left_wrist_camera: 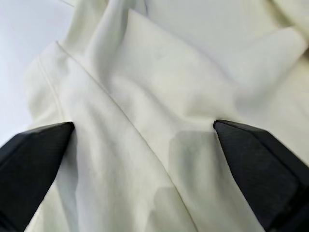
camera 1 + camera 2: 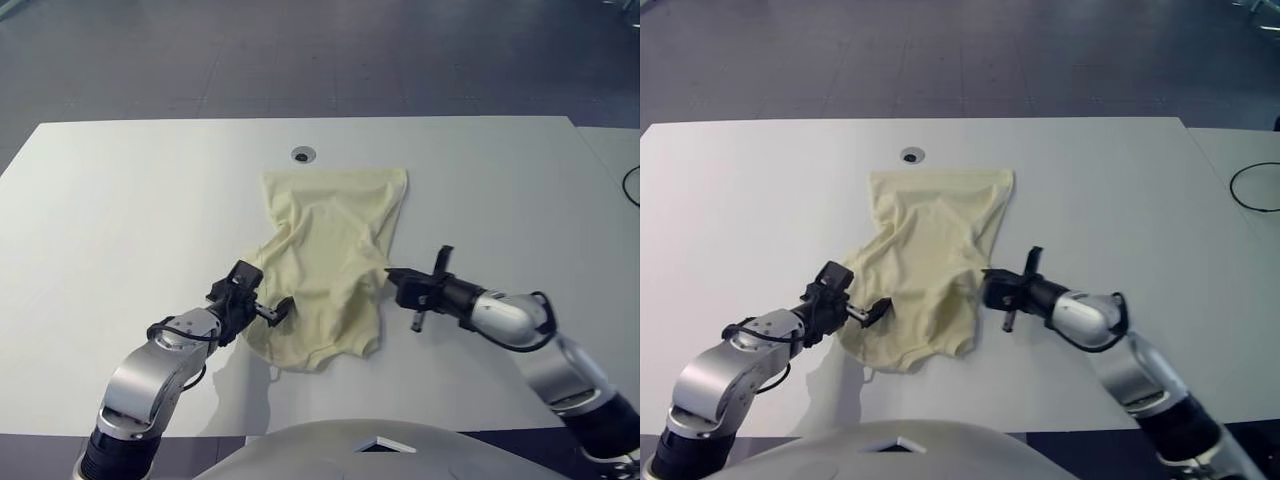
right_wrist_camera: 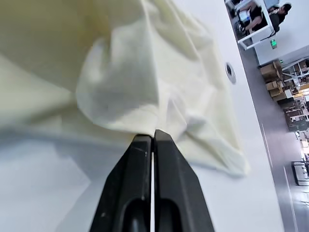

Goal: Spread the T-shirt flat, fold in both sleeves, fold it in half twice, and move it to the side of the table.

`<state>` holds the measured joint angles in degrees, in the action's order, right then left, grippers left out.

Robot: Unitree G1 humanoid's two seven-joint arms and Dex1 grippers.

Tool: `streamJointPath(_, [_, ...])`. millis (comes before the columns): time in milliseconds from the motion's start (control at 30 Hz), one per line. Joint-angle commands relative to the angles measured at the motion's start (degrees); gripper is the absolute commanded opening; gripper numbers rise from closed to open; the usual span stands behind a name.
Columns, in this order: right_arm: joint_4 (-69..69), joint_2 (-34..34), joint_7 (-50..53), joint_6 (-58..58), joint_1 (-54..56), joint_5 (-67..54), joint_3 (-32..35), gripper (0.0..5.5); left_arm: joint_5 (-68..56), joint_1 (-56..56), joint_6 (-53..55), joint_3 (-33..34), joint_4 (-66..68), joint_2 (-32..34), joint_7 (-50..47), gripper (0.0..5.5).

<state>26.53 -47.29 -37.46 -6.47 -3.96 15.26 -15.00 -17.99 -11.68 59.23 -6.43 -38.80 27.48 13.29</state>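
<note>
Right claw (image 3: 153,131) pinches the crumpled shirt (image 2: 335,235) at its 4 o'clock edge; left claw (image 1: 143,129), fingers apart, sits over its 7 o'clock corner on the table (image 2: 120,200).

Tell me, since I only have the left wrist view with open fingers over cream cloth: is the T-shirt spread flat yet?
Observer: No. The T-shirt lies crumpled on the table; only its far edge is straight.
Operator: Where is the right hand?
Observer: The right hand is at the shirt's right edge, with its fingers shut, and seems to be pinching a raised fold.
</note>
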Motion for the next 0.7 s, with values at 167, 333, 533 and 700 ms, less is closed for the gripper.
streamJointPath(167, [-2.9,-7.1,-4.4,7.6,-5.3,-2.8,8.7,0.01,1.0,-4.3,2.2,0.3,0.1,-0.5,-1.5,5.4])
streamJointPath(333, [-2.5,-11.0,-7.4,9.9,-13.9,-3.0,13.6,0.01,1.2,-4.7,2.4,1.2,-0.5,-0.4,-1.4,5.4])
streamJointPath(533, [-7.4,-13.5,-8.1,11.8,-15.3,0.1,15.5,0.01,1.1,-4.8,2.8,1.4,-1.2,-0.3,-1.4,5.4])
streamJointPath(700, [-9.6,-13.7,-9.3,12.1,-13.1,1.0,14.9,0.01,0.9,-3.2,3.2,2.7,-1.2,1.0,-0.3,5.4])
